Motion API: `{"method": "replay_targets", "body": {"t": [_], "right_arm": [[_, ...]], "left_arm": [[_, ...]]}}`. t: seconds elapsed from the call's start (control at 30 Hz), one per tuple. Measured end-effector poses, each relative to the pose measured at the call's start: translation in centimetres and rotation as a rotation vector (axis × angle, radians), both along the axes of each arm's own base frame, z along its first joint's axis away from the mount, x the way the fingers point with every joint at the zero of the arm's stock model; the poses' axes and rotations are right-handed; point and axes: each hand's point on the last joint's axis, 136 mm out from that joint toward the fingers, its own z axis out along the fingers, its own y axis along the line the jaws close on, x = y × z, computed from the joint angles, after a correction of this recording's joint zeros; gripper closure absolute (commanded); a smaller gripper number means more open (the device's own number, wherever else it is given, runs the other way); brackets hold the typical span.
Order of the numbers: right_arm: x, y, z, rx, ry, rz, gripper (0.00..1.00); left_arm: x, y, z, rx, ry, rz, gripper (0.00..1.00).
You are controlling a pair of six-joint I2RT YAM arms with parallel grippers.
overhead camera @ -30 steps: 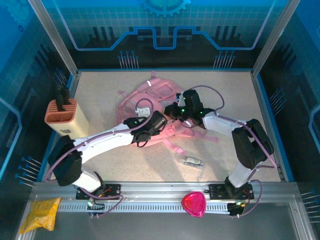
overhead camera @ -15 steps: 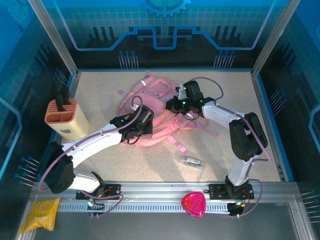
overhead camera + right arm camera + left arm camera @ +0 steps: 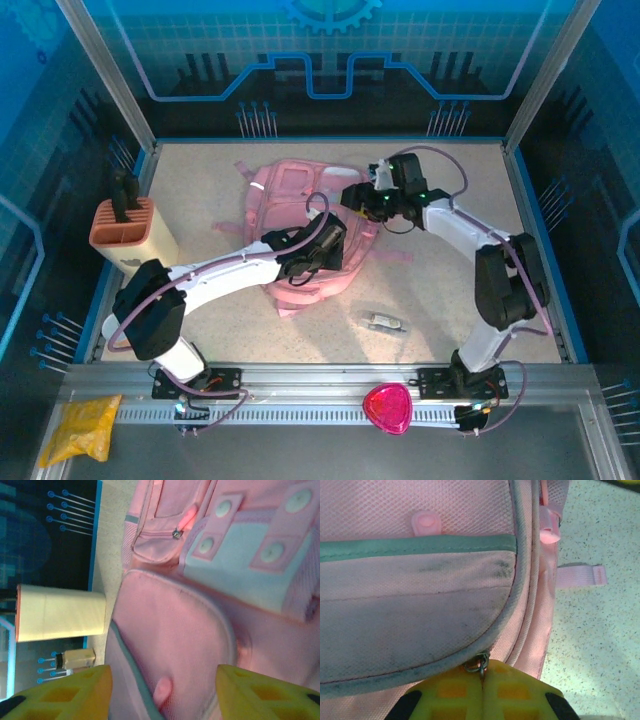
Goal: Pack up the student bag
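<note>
The student bag, soft and pink, lies flat in the middle of the table. My left gripper rests at its right front part. In the left wrist view the yellow jaws are pressed together on the small metal zipper ring at the rim of a grey-edged pocket. My right gripper hovers at the bag's right edge. Its yellow fingers stand wide apart over the pink fabric, with nothing between them.
A beige holder with an orange top stands at the left edge, also seen from the right wrist. A small packaged item lies on the table near the front. A pink rounded object and a yellow pouch sit by the front rail.
The bag has been pulled round, with its straps still sticking out. My right gripper has opened and drawn back to the right. My left gripper has shifted right, still shut.
</note>
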Motion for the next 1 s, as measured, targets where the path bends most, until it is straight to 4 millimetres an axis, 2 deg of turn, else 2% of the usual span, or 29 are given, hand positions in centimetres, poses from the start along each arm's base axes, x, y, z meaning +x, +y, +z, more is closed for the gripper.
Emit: {"method": "replay_targets", "body": {"t": [0.1,0.27,0.33,0.43,0.57,0.77,1.0], "right_arm": [[-1.9,-0.5,-0.2,0.025,0.024,-0.003,0.41],[-4.5,-0.3,-2.9,0.036,0.123,0.006,0.46],[-5.1,0.4,-3.3,0.035,0.137,0.021,0.51],[-5.2,1.5,-3.7,0.044,0.139,0.038,0.59],[-4.9,1.7,-5.2,0.044,0.179,0.029,0.76],[-4.8,1.8,-5.4,0.037,0.178,0.026,1.00],[-4.4,1.9,-4.8,0.030,0.154,0.036,1.00]], "left_arm": [[0.2,-0.3,0.1,-0.013,-0.006,-0.004,1.00],[0.3,-1.1,0.0,-0.036,-0.001,-0.020,1.00],[0.4,-1.4,0.0,-0.043,-0.001,-0.025,1.00],[0.4,-1.5,0.0,-0.047,-0.002,-0.030,1.00],[0.4,-1.4,0.0,-0.045,-0.001,-0.029,1.00],[0.1,-1.0,-0.7,-0.027,0.008,-0.034,1.00],[0.1,0.3,-0.1,-0.017,-0.007,-0.036,1.00]]}}
